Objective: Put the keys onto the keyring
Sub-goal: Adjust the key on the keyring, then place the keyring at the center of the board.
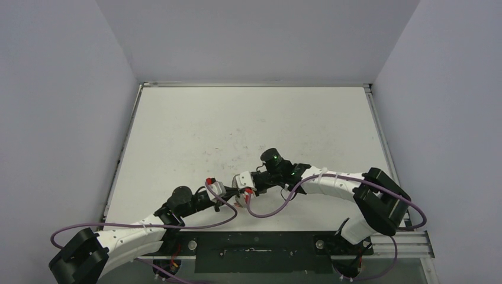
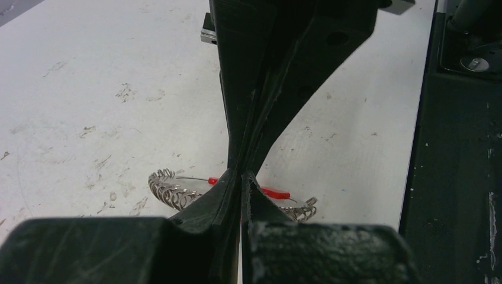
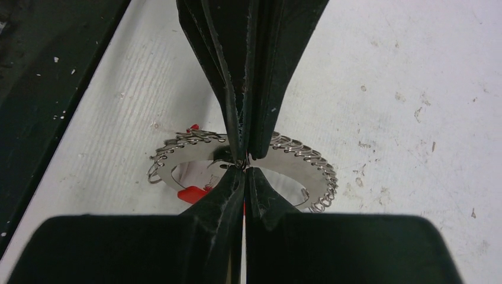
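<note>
From above, we see both arms reach in over the near middle of the table [image 1: 248, 118]. The left gripper [image 1: 224, 194] and the right gripper [image 1: 244, 190] meet tip to tip. A purple cable [image 1: 260, 210] loops in front of them. The keyring is too small to make out here, and so are the jaws.

In the left wrist view, the left gripper [image 2: 241, 180] has its fingers pressed together with no gap. The right gripper [image 2: 243, 167] comes down from the top of the frame, also closed, and its tips touch ours. The keyring [image 2: 275, 192] sits low over the table just behind that meeting point. Its red sleeve [image 2: 278, 193] runs across right at the tips. Silver pieces [image 2: 169, 189] bunch at the left end and at the right end. We cannot tell whether either gripper pinches the sleeve.

In the right wrist view, the right gripper [image 3: 244, 174] is closed tight. The left gripper [image 3: 244, 158] meets it from above, also closed. The tips come together inside the keyring [image 3: 308, 163], whose silver pieces [image 3: 177, 142] arch round behind the fingers. A bit of the red sleeve [image 3: 192, 193] shows at lower left. A small silver bit [image 3: 222, 155] lies just left of the tips. We cannot tell whether it is a key, or whether it is held.
</note>
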Motion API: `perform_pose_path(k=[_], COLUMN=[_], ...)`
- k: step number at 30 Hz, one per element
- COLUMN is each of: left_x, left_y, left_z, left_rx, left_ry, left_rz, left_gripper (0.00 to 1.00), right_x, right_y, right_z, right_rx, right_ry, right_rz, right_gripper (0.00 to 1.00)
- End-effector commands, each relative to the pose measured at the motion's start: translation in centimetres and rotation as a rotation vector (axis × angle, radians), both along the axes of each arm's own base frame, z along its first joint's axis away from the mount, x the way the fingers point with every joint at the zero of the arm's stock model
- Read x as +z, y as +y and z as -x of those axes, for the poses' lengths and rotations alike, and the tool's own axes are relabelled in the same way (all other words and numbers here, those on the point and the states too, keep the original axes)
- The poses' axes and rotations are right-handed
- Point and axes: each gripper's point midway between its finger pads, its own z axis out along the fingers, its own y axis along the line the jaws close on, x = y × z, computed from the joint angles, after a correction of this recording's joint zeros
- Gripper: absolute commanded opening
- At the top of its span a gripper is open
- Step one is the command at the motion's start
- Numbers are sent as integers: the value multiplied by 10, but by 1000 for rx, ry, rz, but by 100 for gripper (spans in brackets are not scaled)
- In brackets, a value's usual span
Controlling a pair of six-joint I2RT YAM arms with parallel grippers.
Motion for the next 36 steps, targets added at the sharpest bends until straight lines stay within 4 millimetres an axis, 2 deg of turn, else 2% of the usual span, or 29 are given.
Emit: perform_pose_path(k=[1,3,7,12,14,17,25,28,34,36], left_x=[37,37,34,32,31,31,32,33,35,33], left_y=[-6,-5,-4,-2,-2,-1,-1,-1,-7,-13], left_z=[-5,-5,-5,-5,-5,-6,-9,-16,-42,-53], left_rx=[3,3,7,15,17,22,38,73,161,178], left_ry=[-73,-72,-66,-64,-63,-62,-54,-35,1,16], left_rz=[110,110,106,99,95,94,99,100,80,72], left_gripper=[0,0,0,0,0,0,0,0,0,0], right_x=[-15,-13,0,13,17,27,43,50,57,61], right_y=[4,7,1,-14,-20,-25,-29,-31,-47,-55], right_z=[-6,-14,-34,-40,-40,-39,-36,-40,-60,-68], right_rx=[-85,-160,-336,-401,-405,-401,-353,-374,-492,-540], right_ry=[-61,-81,-140,-190,-196,-183,-104,-71,-13,12], right_rz=[30,-3,-101,-135,-136,-159,-223,-261,-314,-341], right_gripper=[0,1,16,51,59,64,62,66,85,98])
